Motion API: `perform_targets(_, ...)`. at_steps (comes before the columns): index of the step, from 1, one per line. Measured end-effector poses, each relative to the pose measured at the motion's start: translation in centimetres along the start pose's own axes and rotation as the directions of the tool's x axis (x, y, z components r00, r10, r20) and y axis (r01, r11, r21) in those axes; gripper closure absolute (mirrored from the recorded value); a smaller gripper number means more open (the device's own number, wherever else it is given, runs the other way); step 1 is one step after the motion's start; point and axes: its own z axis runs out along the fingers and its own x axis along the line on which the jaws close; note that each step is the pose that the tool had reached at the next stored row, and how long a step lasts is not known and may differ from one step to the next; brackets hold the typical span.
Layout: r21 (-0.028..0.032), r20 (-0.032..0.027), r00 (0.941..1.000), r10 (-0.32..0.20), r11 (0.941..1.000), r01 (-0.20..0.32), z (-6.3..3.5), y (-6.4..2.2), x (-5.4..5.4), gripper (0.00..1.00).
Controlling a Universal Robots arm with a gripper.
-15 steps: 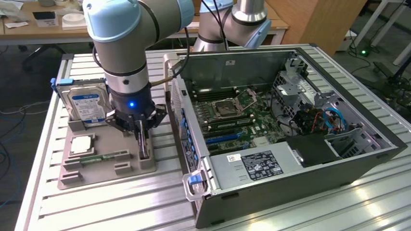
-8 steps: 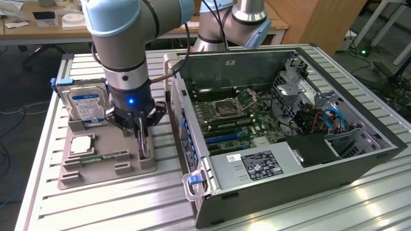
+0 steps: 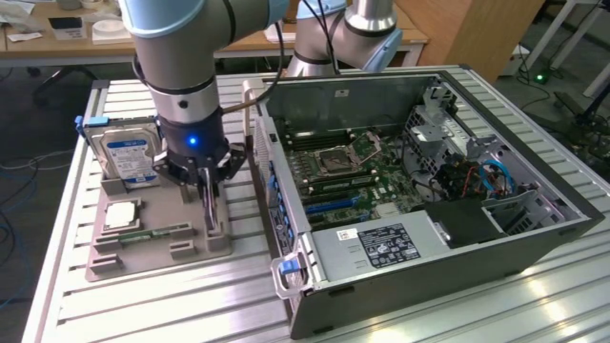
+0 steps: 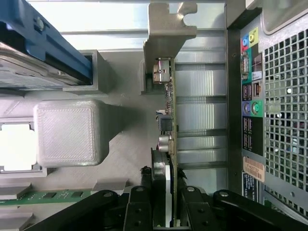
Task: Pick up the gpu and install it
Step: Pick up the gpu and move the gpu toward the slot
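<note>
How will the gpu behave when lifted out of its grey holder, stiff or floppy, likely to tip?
Probably stiff: the gpu stands on edge as a straight thin board. Likely fragile, with small parts bare along its face. The metal bracket at one end may make it end-heavy, so it could tilt in a grasp.
</note>
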Motion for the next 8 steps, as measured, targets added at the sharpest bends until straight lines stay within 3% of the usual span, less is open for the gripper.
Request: perform_targets(8, 0.0000, -0.0001, 1.0000, 0.000, 1.0000, 0.000, -2.54, 0.09, -0.1, 0.72)
